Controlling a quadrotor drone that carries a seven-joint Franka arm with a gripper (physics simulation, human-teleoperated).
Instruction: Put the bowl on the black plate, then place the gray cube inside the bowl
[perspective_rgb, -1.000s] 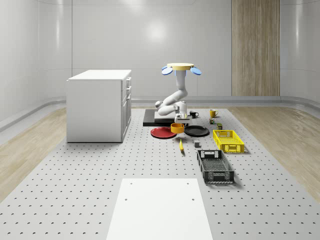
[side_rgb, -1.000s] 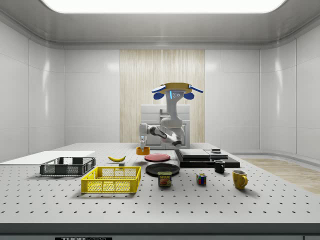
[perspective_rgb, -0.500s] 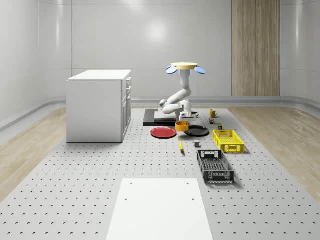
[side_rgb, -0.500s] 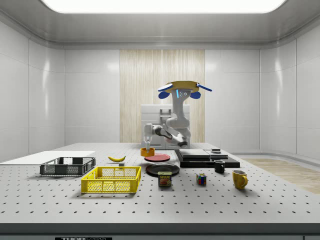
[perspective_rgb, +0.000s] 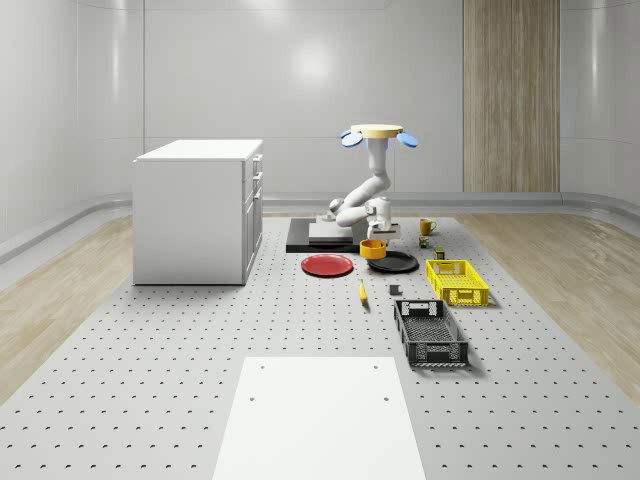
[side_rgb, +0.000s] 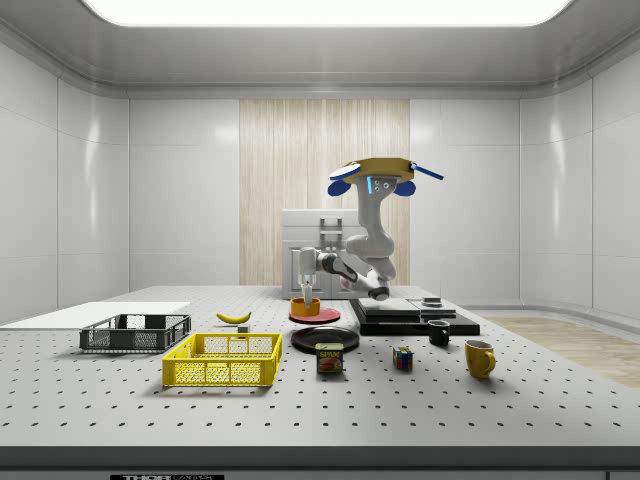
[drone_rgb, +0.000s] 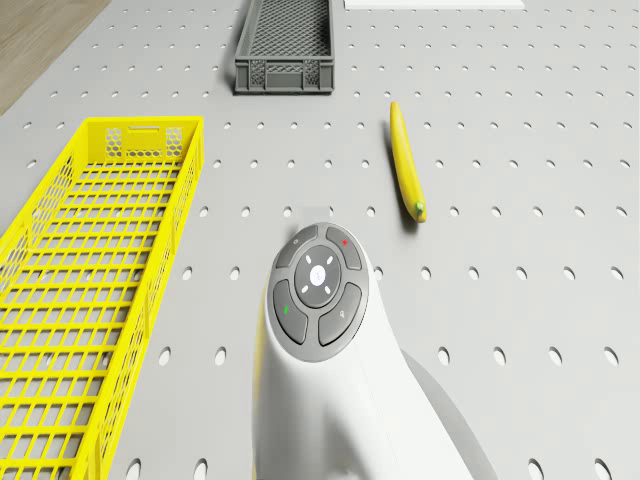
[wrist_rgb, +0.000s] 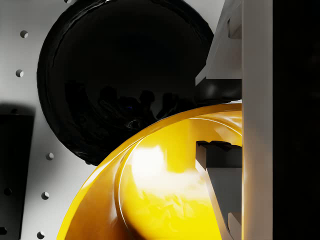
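The drone (perspective_rgb: 377, 133) hovers above the far end of the perforated counter (perspective_rgb: 180, 380), over the dark slab (perspective_rgb: 300, 240) and the black plate (perspective_rgb: 393, 262), its white arm (perspective_rgb: 365, 195) bent down toward the counter. The claw (perspective_rgb: 375, 233) pinches the rim of the orange bowl (perspective_rgb: 373, 248); in the wrist view one finger (wrist_rgb: 220, 155) sits inside the bowl (wrist_rgb: 165, 195) and the other (wrist_rgb: 225, 55) outside its wall. The bowl hangs in the claw, lifted off the counter, over the black plate's edge at about 9 o'clock as the whole-scene view reads it; the wrist view shows the black plate (wrist_rgb: 120, 80) directly beneath the bowl's rim. In the side view the bowl (side_rgb: 305, 306) hangs just above the black plate (side_rgb: 325, 338), with the red plate (side_rgb: 315, 316) behind.

From the black plate in the whole-scene view, the red plate (perspective_rgb: 327, 265) lies at 9 o'clock, just beside it. The gray cube (perspective_rgb: 395, 290) rests on the counter at 6 o'clock, near the banana (perspective_rgb: 362, 292). The yellow crate (perspective_rgb: 456, 281) sits at about 4 o'clock, and the dark gray crate (perspective_rgb: 430, 333) lies farther along at 5 o'clock. A yellow mug (perspective_rgb: 426, 227) stands at 1 o'clock. A white cabinet (perspective_rgb: 200, 210) stands well apart at 9 o'clock.
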